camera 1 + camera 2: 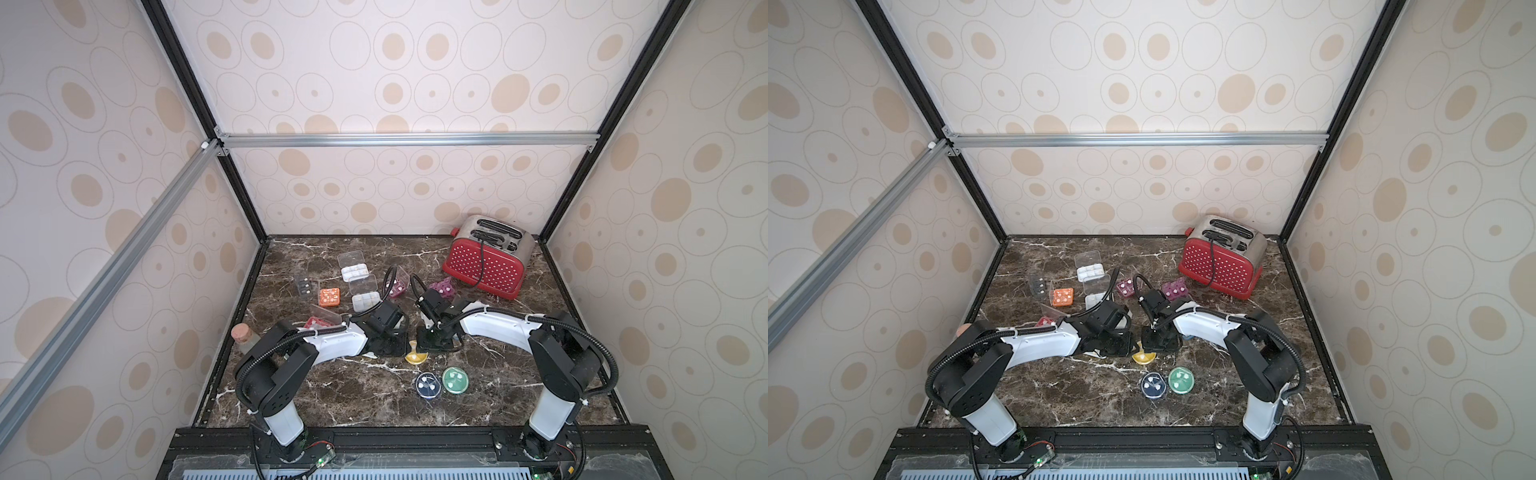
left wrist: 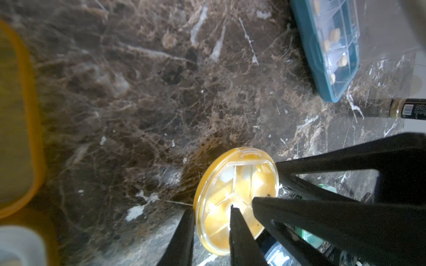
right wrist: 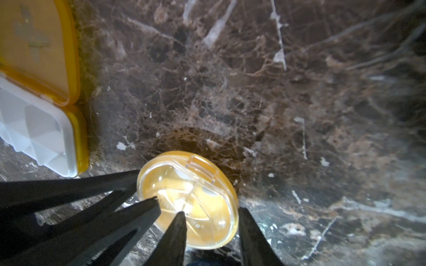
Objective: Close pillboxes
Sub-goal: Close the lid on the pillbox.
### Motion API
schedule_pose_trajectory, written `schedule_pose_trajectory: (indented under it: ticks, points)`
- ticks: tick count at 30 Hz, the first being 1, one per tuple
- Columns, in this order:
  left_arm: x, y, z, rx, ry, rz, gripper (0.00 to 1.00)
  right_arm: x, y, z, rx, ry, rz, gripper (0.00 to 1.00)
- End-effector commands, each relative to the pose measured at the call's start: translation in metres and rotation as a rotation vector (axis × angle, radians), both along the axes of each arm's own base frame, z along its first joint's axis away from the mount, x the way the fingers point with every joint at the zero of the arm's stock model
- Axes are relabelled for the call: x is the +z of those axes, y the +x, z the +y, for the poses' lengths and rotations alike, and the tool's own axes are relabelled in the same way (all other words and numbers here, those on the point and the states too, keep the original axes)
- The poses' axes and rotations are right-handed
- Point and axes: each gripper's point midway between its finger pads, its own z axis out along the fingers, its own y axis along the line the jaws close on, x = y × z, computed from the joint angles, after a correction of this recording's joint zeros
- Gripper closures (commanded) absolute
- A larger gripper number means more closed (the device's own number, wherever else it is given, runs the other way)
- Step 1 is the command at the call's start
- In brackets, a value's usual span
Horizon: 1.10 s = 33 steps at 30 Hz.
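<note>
A round yellow pillbox (image 2: 232,184) with a clear lid lies mid-table, seen in both wrist views and in a top view (image 1: 417,357). My left gripper (image 2: 211,208) stands over it with jaws partly apart: one finger beside the rim, the other tip on the lid. My right gripper (image 3: 212,210) straddles the opposite side the same way, one fingertip on the lid (image 3: 184,191), one outside the rim. Navy (image 1: 428,385) and green (image 1: 455,380) round pillboxes lie nearer the front. White (image 1: 354,272), purple (image 1: 397,286), orange (image 1: 329,297) and red (image 1: 318,322) pillboxes lie behind.
A red toaster (image 1: 486,262) stands at the back right and a cork-stoppered jar (image 1: 243,334) at the left edge. A teal rectangular case (image 2: 332,46) and an open yellow case with a white insert (image 3: 39,115) lie close to the grippers, under the arms.
</note>
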Motion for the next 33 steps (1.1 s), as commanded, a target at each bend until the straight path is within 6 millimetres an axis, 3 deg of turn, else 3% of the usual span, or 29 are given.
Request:
schedule_pose_trajectory:
  ticks: [1, 12, 16, 18, 21, 25, 33]
  points:
    - [-0.052, -0.039, 0.047, 0.004, 0.229, 0.147, 0.73, -0.034, -0.030, -0.008, 0.058, -0.102, 0.108, 0.58]
    - [0.006, -0.009, 0.028, 0.016, 0.138, -0.016, 0.63, 0.003, -0.023, -0.008, 0.130, -0.091, 0.030, 0.47]
    - [0.035, -0.002, 0.031, 0.033, 0.126, -0.084, 0.56, 0.016, -0.024, -0.011, 0.148, -0.114, -0.004, 0.34]
    - [0.046, -0.002, 0.038, 0.033, 0.130, -0.108, 0.55, 0.020, -0.025, -0.011, 0.176, -0.144, -0.018, 0.20]
    - [0.052, -0.005, 0.048, 0.038, 0.132, -0.110, 0.55, 0.019, -0.026, -0.008, 0.217, -0.180, -0.026, 0.10]
    - [0.057, -0.013, 0.068, 0.057, 0.147, -0.112, 0.55, 0.017, -0.024, -0.001, 0.258, -0.254, -0.036, 0.05]
    - [0.072, -0.024, 0.110, 0.121, 0.194, -0.149, 0.55, 0.007, -0.013, 0.007, 0.267, -0.388, -0.036, 0.03]
